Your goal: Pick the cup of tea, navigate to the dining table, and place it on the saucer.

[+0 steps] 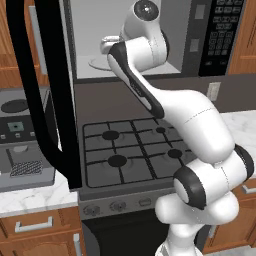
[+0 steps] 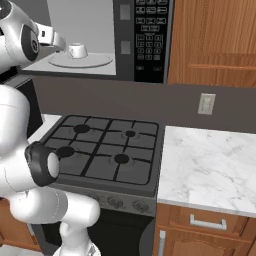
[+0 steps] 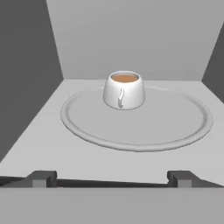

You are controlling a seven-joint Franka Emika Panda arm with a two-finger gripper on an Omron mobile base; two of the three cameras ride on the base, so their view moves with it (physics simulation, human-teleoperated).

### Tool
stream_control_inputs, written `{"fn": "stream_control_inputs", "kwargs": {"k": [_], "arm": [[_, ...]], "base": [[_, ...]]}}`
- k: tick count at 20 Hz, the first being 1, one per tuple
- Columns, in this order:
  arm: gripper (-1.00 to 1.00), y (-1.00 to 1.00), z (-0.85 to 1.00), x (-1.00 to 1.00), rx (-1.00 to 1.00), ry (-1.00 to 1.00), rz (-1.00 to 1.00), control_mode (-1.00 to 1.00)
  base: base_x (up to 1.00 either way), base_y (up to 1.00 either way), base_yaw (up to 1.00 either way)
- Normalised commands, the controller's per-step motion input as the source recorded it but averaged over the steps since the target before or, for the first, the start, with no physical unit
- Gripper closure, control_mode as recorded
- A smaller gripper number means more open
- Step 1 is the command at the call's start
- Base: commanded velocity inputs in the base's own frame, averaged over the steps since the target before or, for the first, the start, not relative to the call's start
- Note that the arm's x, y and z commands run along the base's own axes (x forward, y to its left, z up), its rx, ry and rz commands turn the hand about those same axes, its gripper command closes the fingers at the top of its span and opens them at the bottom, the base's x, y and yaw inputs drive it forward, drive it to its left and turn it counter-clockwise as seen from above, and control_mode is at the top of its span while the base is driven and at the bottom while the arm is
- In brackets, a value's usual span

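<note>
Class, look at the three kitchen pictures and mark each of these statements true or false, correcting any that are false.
1. The cup of tea stands on the turntable plate inside the microwave. True.
2. The gripper is shut on the cup. False: its jaws are open and short of the cup.
3. The microwave door is open. True.
4. A pot sits on the stove. False: the burners are bare.
5. The cup is lying on its side. False: it stands upright with tea in it.
</note>
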Motion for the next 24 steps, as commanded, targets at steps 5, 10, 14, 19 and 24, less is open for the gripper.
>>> {"fn": "stream_control_inputs", "kwargs": {"k": [5, 10, 14, 19, 24], "arm": [[-1.00, -0.02, -0.27, 0.14, -0.01, -0.03, 0.00, -1.00], [-1.00, -0.07, -0.01, 0.29, 0.00, 0.00, 0.00, -1.00], [-1.00, -0.06, 0.00, 0.47, 0.00, 0.00, 0.00, -1.00], [-1.00, -0.02, -0.01, 0.55, 0.00, 0.00, 0.00, -1.00], [-1.00, 0.00, -0.02, 0.40, 0.00, 0.00, 0.00, -1.00]], "base": [[0.00, 0.00, 0.00], [0.00, 0.00, 0.00], [0.00, 0.00, 0.00], [0.00, 0.00, 0.00], [0.00, 0.00, 0.00]]}}
